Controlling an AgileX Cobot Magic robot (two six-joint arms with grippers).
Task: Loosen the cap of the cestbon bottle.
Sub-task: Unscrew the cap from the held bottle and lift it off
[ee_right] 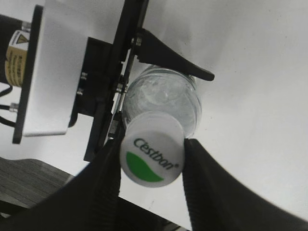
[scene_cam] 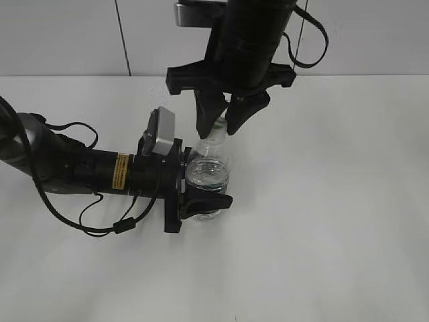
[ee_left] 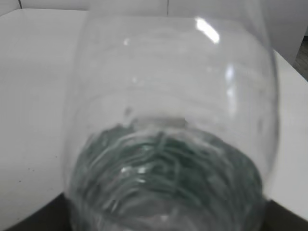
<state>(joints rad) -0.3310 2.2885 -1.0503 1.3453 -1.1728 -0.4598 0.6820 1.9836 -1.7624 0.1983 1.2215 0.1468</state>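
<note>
While the left gripper (scene_cam: 201,184) clamps the cestbon bottle (scene_cam: 208,168) upright mid-table, well clear of every edge, the right gripper (ee_right: 151,166) pinches the cap (ee_right: 152,153); twisting should go squarely about the neck, without tilting or squeezing harder.

Both black arms carry loose cables; the left arm (scene_cam: 100,171) bears a yellow label.

Exterior: cap partly hidden behind right gripper (scene_cam: 223,115) fingers. Left wrist: cestbon bottle (ee_left: 171,130) blurred, cut off at top and bottom edges, left gripper's fingers mostly out of frame. Right wrist: lower bottle visible past cap (ee_right: 152,156).
</note>
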